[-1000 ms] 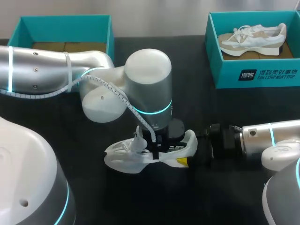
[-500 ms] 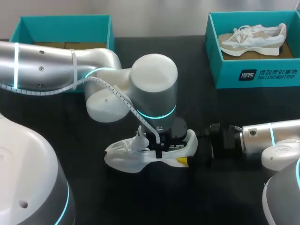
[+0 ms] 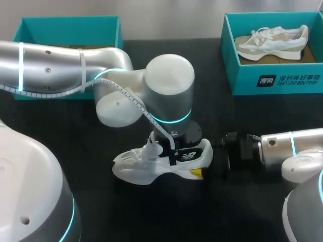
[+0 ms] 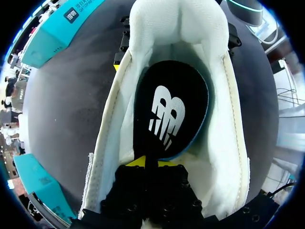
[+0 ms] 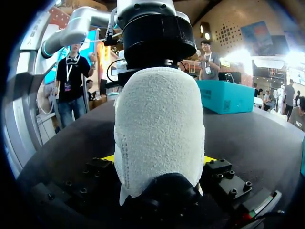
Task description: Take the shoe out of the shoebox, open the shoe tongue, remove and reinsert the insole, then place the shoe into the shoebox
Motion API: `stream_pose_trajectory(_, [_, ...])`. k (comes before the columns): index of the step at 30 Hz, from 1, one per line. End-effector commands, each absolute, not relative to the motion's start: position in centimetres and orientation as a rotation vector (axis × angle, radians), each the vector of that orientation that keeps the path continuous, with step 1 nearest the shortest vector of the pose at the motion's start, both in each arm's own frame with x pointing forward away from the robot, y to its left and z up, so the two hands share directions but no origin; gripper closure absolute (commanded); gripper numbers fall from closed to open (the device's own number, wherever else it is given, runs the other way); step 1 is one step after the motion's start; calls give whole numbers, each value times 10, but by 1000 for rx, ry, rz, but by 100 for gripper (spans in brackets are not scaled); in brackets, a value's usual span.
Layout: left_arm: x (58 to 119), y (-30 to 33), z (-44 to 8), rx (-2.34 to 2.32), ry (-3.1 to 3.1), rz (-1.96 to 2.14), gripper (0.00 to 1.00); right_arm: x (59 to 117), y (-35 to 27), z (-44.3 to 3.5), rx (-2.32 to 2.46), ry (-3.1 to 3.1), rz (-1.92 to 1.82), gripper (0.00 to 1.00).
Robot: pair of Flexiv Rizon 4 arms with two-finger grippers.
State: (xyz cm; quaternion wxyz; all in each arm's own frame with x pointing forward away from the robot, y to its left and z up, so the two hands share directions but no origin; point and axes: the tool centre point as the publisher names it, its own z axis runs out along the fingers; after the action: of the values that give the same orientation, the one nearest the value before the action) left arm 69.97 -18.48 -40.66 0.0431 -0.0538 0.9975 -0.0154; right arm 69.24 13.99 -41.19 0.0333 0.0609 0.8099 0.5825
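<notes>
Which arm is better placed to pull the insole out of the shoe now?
Left. Its gripper sits in the opening of the shoe, and its fingers appear to pinch the edge of the insole. The right gripper clamps the heel from both sides, so it should probably just steady the shoe.

Black insole (image 4: 169, 109) inside shoe (image 4: 229, 119) (white)

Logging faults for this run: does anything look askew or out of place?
Only the black insole: it stands lifted off the footbed of the white sneaker, teal edge showing, pinched by the left gripper. Nothing looks spilled or damaged.
</notes>
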Motion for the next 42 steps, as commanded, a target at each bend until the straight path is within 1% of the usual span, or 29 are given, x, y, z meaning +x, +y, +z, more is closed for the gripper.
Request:
stream_pose_trajectory(1, [719,-173,-422,-156,3092,-131,100,690,141,-410,187,2495,1787,100])
stream_pose_trajectory(10, [715,-158,-401,-79,3210,-323,100,690,141,-410,187,2495,1787,100])
stream_pose_trajectory(19, [708,-157,-387,30,3260,-494,100,690,141,-410,187,2495,1787,100])
stream_pose_trajectory(31, [687,-179,-366,166,3247,-679,100,690,141,-410,187,2495,1787,100])
stream_pose_trajectory(42, [683,-195,-357,140,3214,-732,100,690,141,-410,187,2495,1787,100])
